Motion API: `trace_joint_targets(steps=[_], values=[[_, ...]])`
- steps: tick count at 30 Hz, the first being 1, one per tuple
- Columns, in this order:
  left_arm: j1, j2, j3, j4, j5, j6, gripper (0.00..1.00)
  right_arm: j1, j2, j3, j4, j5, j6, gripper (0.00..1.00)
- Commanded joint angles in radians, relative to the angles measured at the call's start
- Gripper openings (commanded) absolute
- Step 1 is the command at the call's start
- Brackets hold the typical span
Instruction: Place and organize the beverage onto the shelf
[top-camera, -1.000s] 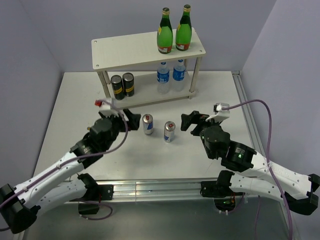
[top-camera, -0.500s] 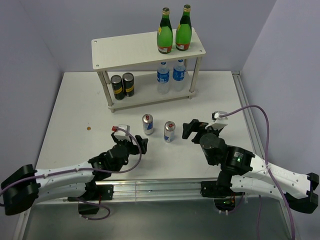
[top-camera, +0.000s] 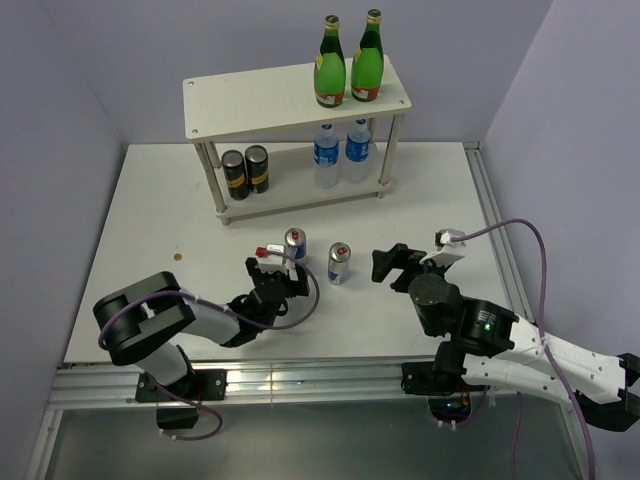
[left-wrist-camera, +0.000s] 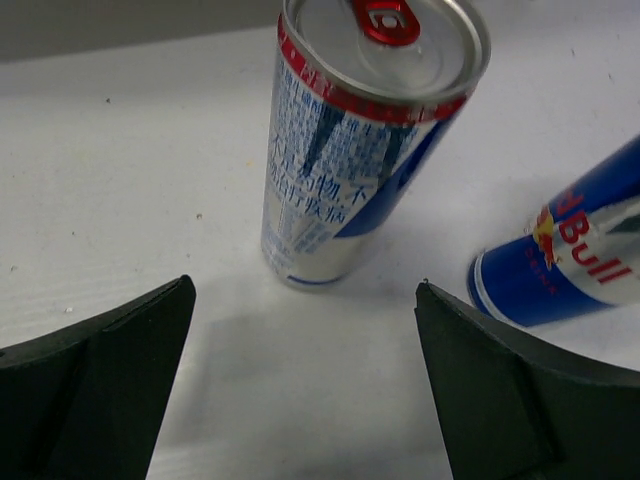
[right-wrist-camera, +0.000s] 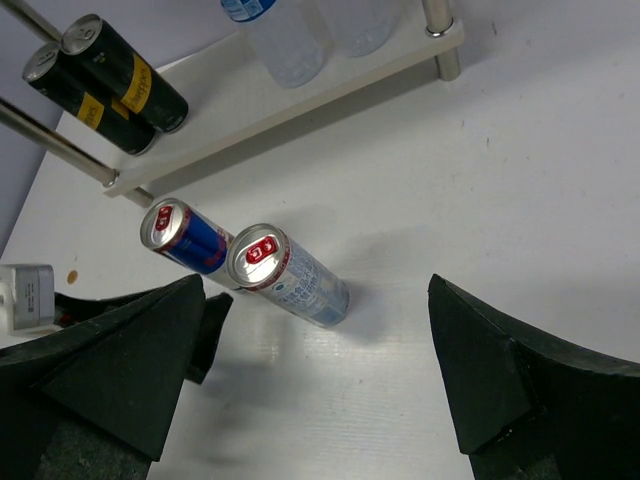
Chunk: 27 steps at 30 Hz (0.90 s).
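Observation:
The shelf (top-camera: 250, 100) stands at the back of the table. Two green bottles (top-camera: 329, 62) stand on its top board. Two water bottles (top-camera: 326, 155) stand on its lower board. Two silver-blue cans stand upright on the table in front of it, the left can (top-camera: 295, 248) (left-wrist-camera: 360, 140) and the right can (top-camera: 339, 263) (right-wrist-camera: 290, 275). My left gripper (top-camera: 283, 280) (left-wrist-camera: 305, 300) is open just in front of the left can, touching nothing. My right gripper (top-camera: 388, 262) (right-wrist-camera: 315, 300) is open to the right of the right can, apart from it.
Two black cans with yellow bands (top-camera: 245, 171) (right-wrist-camera: 110, 85) stand at the left of the shelf's lower board (right-wrist-camera: 330, 95). A metal rail (top-camera: 300, 375) runs along the table's near edge. Purple walls close in the back and sides.
My left arm has folded back towards its base, and its gripper has swung from left of the cans to just in front of the left can. The right gripper drew back slightly.

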Motion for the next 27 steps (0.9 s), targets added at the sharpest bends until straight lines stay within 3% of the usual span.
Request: trace_joint_targets(steps=[1,9,12,13,15,16,17,18,21,27], values=[[0.030,0.060,0.058,0.180,-0.008,0.048,0.99,0.008,-0.022,-0.016,-0.009,0.025,0.025,1.00],[0.107,0.222,0.173,0.218,0.070,0.072,0.99,0.008,-0.003,-0.039,0.017,0.017,0.026,1.00],[0.128,0.257,0.214,0.218,0.083,0.086,0.93,0.008,0.001,-0.048,0.037,0.011,0.019,1.00],[0.140,0.265,0.222,0.217,0.086,0.089,0.74,0.008,0.004,-0.051,0.043,0.011,0.019,1.00],[0.151,0.274,0.245,0.204,0.086,0.100,0.55,0.006,0.006,-0.056,0.043,0.016,0.019,1.00],[0.160,0.272,0.250,0.200,0.084,0.104,0.28,0.008,0.008,-0.059,0.045,0.019,0.019,1.00],[0.162,0.268,0.253,0.192,0.077,0.106,0.18,0.006,0.008,-0.063,0.045,0.019,0.019,1.00],[0.162,0.245,0.251,0.175,0.072,0.109,0.00,0.008,0.006,-0.063,0.043,0.023,0.021,1.00],[0.159,0.136,0.238,0.109,0.038,0.104,0.00,0.008,-0.005,-0.077,0.048,0.025,0.024,1.00],[0.159,-0.207,0.322,-0.251,0.037,0.162,0.00,0.008,-0.003,-0.099,0.077,0.011,0.019,1.00]])
